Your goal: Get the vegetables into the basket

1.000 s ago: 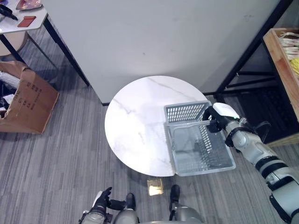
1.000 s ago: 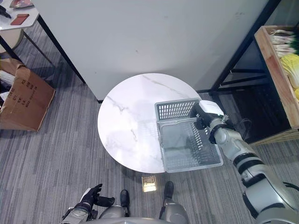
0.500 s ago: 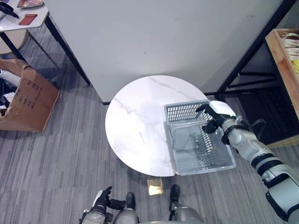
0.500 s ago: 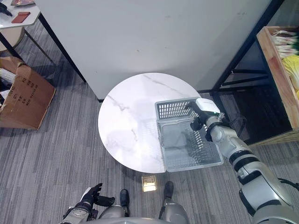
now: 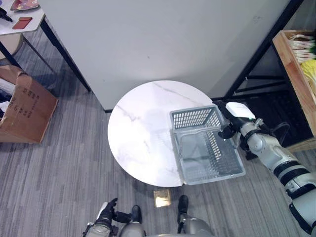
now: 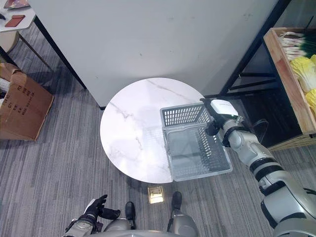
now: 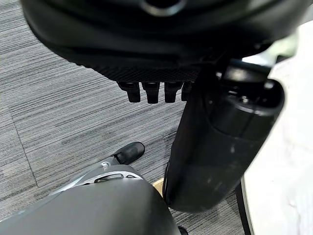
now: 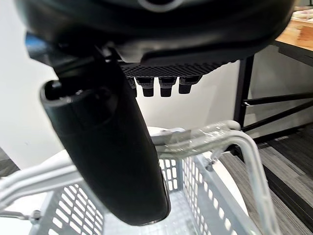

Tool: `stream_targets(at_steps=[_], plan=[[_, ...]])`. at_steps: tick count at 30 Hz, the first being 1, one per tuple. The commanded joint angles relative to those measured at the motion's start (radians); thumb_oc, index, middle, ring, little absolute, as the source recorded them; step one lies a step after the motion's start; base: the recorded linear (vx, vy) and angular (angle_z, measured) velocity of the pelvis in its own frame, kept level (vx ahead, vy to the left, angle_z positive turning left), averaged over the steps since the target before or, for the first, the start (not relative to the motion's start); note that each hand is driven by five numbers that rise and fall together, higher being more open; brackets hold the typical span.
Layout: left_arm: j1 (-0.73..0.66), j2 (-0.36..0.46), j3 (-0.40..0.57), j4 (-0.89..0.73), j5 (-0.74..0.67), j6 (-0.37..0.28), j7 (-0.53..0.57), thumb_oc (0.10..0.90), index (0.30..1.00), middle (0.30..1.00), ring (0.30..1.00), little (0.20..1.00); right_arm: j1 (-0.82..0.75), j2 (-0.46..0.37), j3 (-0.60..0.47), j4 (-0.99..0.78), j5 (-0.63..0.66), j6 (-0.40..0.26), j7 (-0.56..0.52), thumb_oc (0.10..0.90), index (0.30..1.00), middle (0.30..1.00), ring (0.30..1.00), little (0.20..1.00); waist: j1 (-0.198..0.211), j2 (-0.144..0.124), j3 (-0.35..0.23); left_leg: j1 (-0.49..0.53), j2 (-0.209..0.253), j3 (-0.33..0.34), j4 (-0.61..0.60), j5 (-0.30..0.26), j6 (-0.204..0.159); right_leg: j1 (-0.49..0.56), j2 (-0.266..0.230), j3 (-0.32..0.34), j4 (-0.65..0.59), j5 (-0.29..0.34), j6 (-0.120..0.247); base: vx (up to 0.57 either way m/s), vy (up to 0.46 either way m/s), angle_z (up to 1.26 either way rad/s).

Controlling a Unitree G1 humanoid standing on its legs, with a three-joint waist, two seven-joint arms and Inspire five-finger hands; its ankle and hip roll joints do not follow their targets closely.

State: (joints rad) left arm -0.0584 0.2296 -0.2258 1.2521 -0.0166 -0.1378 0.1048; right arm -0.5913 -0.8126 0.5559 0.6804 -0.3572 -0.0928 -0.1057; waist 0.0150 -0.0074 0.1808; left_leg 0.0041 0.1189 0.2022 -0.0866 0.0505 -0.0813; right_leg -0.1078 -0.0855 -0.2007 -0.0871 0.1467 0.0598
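L eye view: round marble table (image 5: 143,133); grey basket (image 5: 207,163) on its right edge, overhanging, empty. Right hand (image 5: 232,126) at basket's far-right corner, beside rim. Left hand (image 5: 106,215) low, idle.

R eye view: vegetables (image 6: 303,74) in wooden crate (image 6: 281,74), well apart from basket, to robot's right.

L wrist view: left hand fingers (image 7: 151,90) straight, holding nothing.

R wrist view: right hand fingers (image 8: 161,83) straight, relaxed, above the basket's handle (image 8: 210,139), not gripping.

Step (judged): basket placed, no veg loaded yet. Next: close right hand on basket's handle again, shift basket.
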Motion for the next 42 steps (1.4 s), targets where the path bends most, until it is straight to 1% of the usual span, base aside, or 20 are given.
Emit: stream_targets(at_steps=[1, 3, 4, 5, 6, 10, 13, 14, 16, 26, 29, 31, 32, 33, 34, 37, 39, 40, 41, 42], plan=[[0.040, 0.047, -0.048, 0.066, 0.032, 0.009, -0.003, 0.900, 1.000, 1.000, 1.000, 1.000, -0.093, -0.010, -0.029, 0.003, 0.002, -0.024, -0.045, 0.900, 1.000, 1.000, 1.000, 1.000, 0.024, -0.069, -0.011, 0.001, 0.024, -0.022, -0.001, 0.002, -0.052, 0.026, -0.124, 0.013, 0.000, 0.032, 0.132, 0.00, 0.000, 0.00], [0.040, 0.046, -0.049, 0.065, 0.030, 0.008, -0.001, 0.900, 1.000, 1.000, 1.000, 1.000, -0.098, -0.002, -0.029, 0.007, 0.003, -0.023, -0.052, 0.900, 1.000, 1.000, 1.000, 1.000, 0.026, -0.066, -0.010, -0.002, 0.024, -0.022, -0.001, 0.004, -0.052, 0.024, -0.125, 0.012, 0.000, 0.033, 0.131, 0.00, 0.000, 0.00], [0.038, 0.045, -0.053, 0.065, 0.030, 0.007, 0.003, 0.900, 1.000, 1.000, 1.000, 1.000, -0.102, 0.007, -0.025, 0.011, 0.001, -0.024, -0.057, 0.739, 0.775, 0.775, 0.775, 0.775, 0.027, -0.063, -0.009, -0.004, 0.024, -0.023, -0.001, 0.004, -0.052, 0.023, -0.125, 0.010, 0.000, 0.033, 0.132, 0.00, 0.000, 0.00], [0.038, 0.045, -0.055, 0.064, 0.030, 0.006, 0.004, 0.900, 1.000, 1.000, 1.000, 1.000, -0.103, 0.011, -0.025, 0.016, 0.000, -0.024, -0.060, 0.445, 0.363, 0.363, 0.363, 0.363, 0.028, -0.063, -0.009, -0.004, 0.024, -0.024, -0.001, 0.004, -0.052, 0.024, -0.125, 0.009, 0.000, 0.033, 0.132, 0.00, 0.000, 0.00], [0.037, 0.044, -0.056, 0.063, 0.030, 0.005, 0.004, 0.900, 1.000, 1.000, 1.000, 1.000, -0.104, 0.018, -0.023, 0.020, -0.002, -0.024, -0.064, 0.400, 0.300, 0.300, 0.300, 0.300, 0.029, -0.063, -0.009, -0.005, 0.024, -0.024, -0.001, 0.004, -0.051, 0.024, -0.126, 0.009, 0.000, 0.034, 0.133, 0.00, 0.000, 0.00], [0.033, 0.042, -0.063, 0.062, 0.028, 0.006, 0.008, 0.900, 1.000, 1.000, 1.000, 1.000, -0.108, 0.046, 0.001, 0.095, -0.006, -0.022, -0.061, 0.400, 0.300, 0.300, 0.300, 0.300, 0.034, -0.062, -0.008, -0.008, 0.021, -0.028, -0.001, 0.004, -0.050, 0.024, -0.128, 0.006, 0.000, 0.033, 0.132, 0.00, 0.000, 0.00], [0.037, 0.040, -0.071, 0.065, 0.022, 0.002, 0.007, 0.900, 1.000, 1.000, 1.000, 1.000, -0.112, 0.068, 0.022, 0.209, -0.021, -0.013, -0.061, 0.400, 0.300, 0.300, 0.300, 0.300, 0.040, -0.059, -0.009, -0.009, 0.018, -0.033, -0.001, 0.004, -0.048, 0.028, -0.131, 0.002, 0.000, 0.034, 0.132, 0.00, 0.000, 0.00], [0.037, 0.040, -0.071, 0.065, 0.022, 0.002, 0.007, 0.900, 1.000, 1.000, 1.000, 1.000, -0.112, 0.068, 0.023, 0.209, -0.021, -0.014, -0.061, 0.400, 0.300, 0.300, 0.300, 0.300, 0.040, -0.059, -0.009, -0.009, 0.018, -0.033, -0.001, 0.004, -0.048, 0.028, -0.131, 0.002, 0.000, 0.034, 0.132, 0.00, 0.000, 0.00], [0.036, 0.038, -0.076, 0.067, 0.022, 0.000, 0.007, 0.900, 1.000, 1.000, 1.000, 1.000, -0.104, 0.078, 0.013, 0.275, -0.021, -0.009, -0.075, 0.400, 0.300, 0.300, 0.300, 0.300, 0.043, -0.057, -0.010, -0.010, 0.013, -0.037, -0.001, 0.003, -0.045, 0.030, -0.134, 0.000, 0.000, 0.035, 0.134, 0.00, 0.000, 0.00], [0.035, 0.038, -0.086, 0.071, 0.024, -0.002, 0.002, 0.900, 1.000, 1.000, 1.000, 1.000, -0.096, 0.073, -0.005, 0.352, 0.002, -0.007, -0.075, 0.400, 0.300, 0.300, 0.300, 0.300, 0.041, -0.061, -0.016, -0.006, 0.011, -0.037, -0.001, 0.002, -0.044, 0.036, -0.135, -0.003, 0.000, 0.035, 0.135, 0.00, 0.002, 0.01], [0.036, 0.038, -0.080, 0.071, 0.022, -0.001, 0.000, 0.900, 1.000, 1.000, 1.000, 1.000, -0.085, 0.045, -0.025, 0.291, 0.025, -0.012, -0.073, 0.400, 0.300, 0.300, 0.300, 0.300, 0.036, -0.064, -0.019, -0.002, 0.013, -0.036, -0.001, 0.001, -0.045, 0.038, -0.133, -0.002, 0.000, 0.035, 0.134, 0.00, 0.000, 0.00], [0.039, 0.040, -0.070, 0.072, 0.021, 0.002, -0.001, 0.900, 1.000, 1.000, 1.000, 1.000, -0.072, 0.012, -0.054, 0.175, 0.054, -0.020, -0.072, 0.400, 0.300, 0.300, 0.300, 0.300, 0.028, -0.067, -0.021, 0.001, 0.015, -0.033, -0.001, 0.000, -0.045, 0.038, -0.132, 0.002, 0.000, 0.034, 0.133, 0.00, 0.000, 0.00], [0.039, 0.040, -0.071, 0.072, 0.021, 0.002, -0.001, 0.900, 1.000, 1.000, 1.000, 1.000, -0.068, 0.010, -0.057, 0.171, 0.054, -0.018, -0.071, 0.400, 0.300, 0.300, 0.300, 0.300, 0.030, -0.066, -0.021, 0.002, 0.015, -0.033, -0.001, -0.001, -0.045, 0.039, -0.131, 0.002, 0.000, 0.034, 0.133, 0.00, 0.000, 0.00], [0.040, 0.041, -0.061, 0.071, 0.020, 0.002, 0.000, 0.900, 1.000, 1.000, 1.000, 1.000, -0.053, -0.010, -0.077, 0.109, 0.063, -0.024, -0.071, 0.400, 0.300, 0.300, 0.300, 0.300, 0.026, -0.068, -0.022, 0.004, 0.015, -0.031, -0.001, -0.002, -0.045, 0.039, -0.130, 0.004, 0.000, 0.033, 0.133, 0.01, -0.005, -0.03], [0.042, 0.041, -0.045, 0.070, 0.024, 0.004, -0.001, 0.900, 1.000, 1.000, 1.000, 1.000, -0.023, -0.049, -0.126, -0.008, 0.090, -0.039, -0.074, 0.400, 0.300, 0.300, 0.300, 0.300, 0.016, -0.069, -0.024, 0.008, 0.017, -0.027, -0.001, -0.003, -0.046, 0.039, -0.129, 0.007, 0.000, 0.033, 0.134, 0.01, -0.006, -0.04], [0.044, 0.042, -0.022, 0.069, 0.029, 0.007, -0.002, 0.900, 1.000, 1.000, 1.000, 1.000, 0.041, -0.092, -0.207, -0.160, 0.147, -0.065, -0.066, 0.400, 0.300, 0.300, 0.300, 0.300, 0.006, -0.070, -0.028, 0.015, 0.020, -0.020, -0.001, -0.005, -0.047, 0.041, -0.127, 0.011, 0.000, 0.031, 0.133, 0.01, -0.005, -0.05], [0.044, 0.043, -0.024, 0.069, 0.029, 0.007, -0.002, 0.900, 1.000, 1.000, 1.000, 1.000, 0.046, -0.093, -0.212, -0.164, 0.147, -0.064, -0.065, 0.400, 0.300, 0.300, 0.300, 0.300, 0.008, -0.070, -0.028, 0.015, 0.020, -0.020, -0.001, -0.005, -0.047, 0.041, -0.127, 0.011, 0.000, 0.031, 0.133, 0.01, -0.004, -0.05], [0.048, 0.045, -0.002, 0.068, 0.035, 0.009, -0.006, 0.900, 1.000, 1.000, 1.000, 1.000, 0.122, -0.099, -0.293, -0.280, 0.279, -0.096, -0.021, 0.400, 0.300, 0.300, 0.300, 0.300, -0.002, -0.071, -0.035, 0.022, 0.022, -0.014, -0.001, -0.008, -0.047, 0.044, -0.124, 0.014, 0.000, 0.028, 0.133, 0.00, 0.000, 0.00], [0.048, 0.045, -0.003, 0.068, 0.035, 0.009, -0.006, 0.900, 1.000, 1.000, 1.000, 1.000, 0.127, -0.100, -0.298, -0.283, 0.280, -0.095, -0.019, 0.400, 0.300, 0.300, 0.300, 0.300, 0.000, -0.072, -0.035, 0.022, 0.022, -0.014, -0.001, -0.008, -0.047, 0.044, -0.124, 0.014, 0.000, 0.028, 0.133, 0.00, 0.000, 0.00], [0.052, 0.046, 0.009, 0.069, 0.042, 0.010, -0.012, 0.900, 1.000, 1.000, 1.000, 1.000, 0.168, -0.091, -0.337, -0.324, 0.358, -0.109, 0.002, 0.400, 0.300, 0.300, 0.300, 0.300, -0.003, -0.072, -0.039, 0.029, 0.022, -0.011, -0.001, -0.010, -0.046, 0.048, -0.122, 0.015, 0.000, 0.026, 0.133, 0.00, 0.000, 0.00]])
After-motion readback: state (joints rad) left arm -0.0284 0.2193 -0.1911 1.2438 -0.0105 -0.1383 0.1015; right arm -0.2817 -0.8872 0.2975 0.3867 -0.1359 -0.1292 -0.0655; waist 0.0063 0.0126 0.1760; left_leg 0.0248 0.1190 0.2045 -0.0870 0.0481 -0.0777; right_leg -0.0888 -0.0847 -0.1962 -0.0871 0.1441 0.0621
